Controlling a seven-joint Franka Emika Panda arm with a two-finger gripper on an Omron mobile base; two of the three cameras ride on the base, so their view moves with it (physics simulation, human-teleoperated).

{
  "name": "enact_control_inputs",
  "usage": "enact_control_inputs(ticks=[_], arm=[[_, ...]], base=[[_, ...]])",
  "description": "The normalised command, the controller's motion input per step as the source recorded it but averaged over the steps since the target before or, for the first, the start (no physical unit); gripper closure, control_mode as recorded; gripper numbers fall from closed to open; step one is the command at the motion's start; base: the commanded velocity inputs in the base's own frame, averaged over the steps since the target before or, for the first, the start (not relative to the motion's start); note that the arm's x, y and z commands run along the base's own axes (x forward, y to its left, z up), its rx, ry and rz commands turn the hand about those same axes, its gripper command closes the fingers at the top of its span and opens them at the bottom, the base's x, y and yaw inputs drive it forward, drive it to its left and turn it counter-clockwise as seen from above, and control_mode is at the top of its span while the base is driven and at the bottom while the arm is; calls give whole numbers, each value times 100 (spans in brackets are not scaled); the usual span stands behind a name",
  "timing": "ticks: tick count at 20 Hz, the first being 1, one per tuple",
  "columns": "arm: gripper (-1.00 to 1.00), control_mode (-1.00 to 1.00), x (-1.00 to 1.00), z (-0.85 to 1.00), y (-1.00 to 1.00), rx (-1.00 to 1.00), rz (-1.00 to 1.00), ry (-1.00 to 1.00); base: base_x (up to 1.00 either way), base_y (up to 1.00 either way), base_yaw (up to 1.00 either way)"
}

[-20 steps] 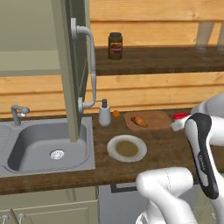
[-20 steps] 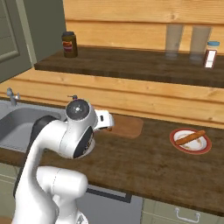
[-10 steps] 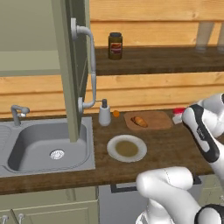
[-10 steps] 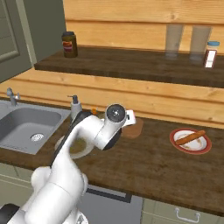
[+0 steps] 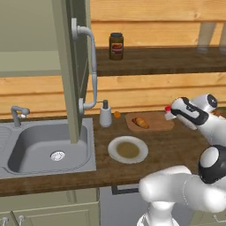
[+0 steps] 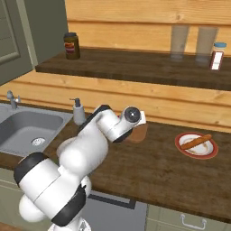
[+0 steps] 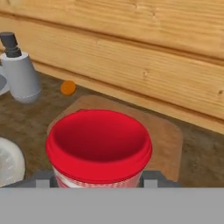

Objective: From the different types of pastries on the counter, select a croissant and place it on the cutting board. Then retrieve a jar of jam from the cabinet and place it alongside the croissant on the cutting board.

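Note:
My gripper (image 7: 98, 178) is shut on the jar of jam (image 7: 99, 146), whose red lid faces the hand camera. In the left base view the gripper (image 5: 171, 114) holds the jar of jam (image 5: 168, 114) just above the right end of the cutting board (image 5: 154, 125). The croissant (image 5: 141, 122) lies on the board's left half. In the hand view the cutting board (image 7: 170, 135) lies behind the jar, which hides the croissant. From the right, the arm covers most of the cutting board (image 6: 140, 132), with the jar of jam (image 6: 141, 118) at its far edge. The cabinet (image 5: 66, 66) door stands open.
A soap dispenser (image 5: 105, 114) and a small orange ball (image 5: 116, 114) stand left of the board against the wooden wall. A pale plate (image 5: 128, 149) lies in front, the sink (image 5: 44, 150) further left. A plate with a long pastry (image 6: 196, 144) sits right. A dark jar (image 5: 116, 46) stands on the shelf.
The arm has swung across the counter with the jar in its grip, bringing the hand from beside the board to its right end. The croissant, plates and cabinet door have stayed put.

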Motion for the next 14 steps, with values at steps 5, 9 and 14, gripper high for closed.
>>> enact_control_inputs(ticks=[5,9,14], arm=[[100,-100,96,-53,-12,5,13,-6],[100,-100,82,-56,-35,10,17,-10],[100,-100,43,-36,-23,6,10,-3]], base=[[0,0,0],[0,0,0],[0,0,0]])
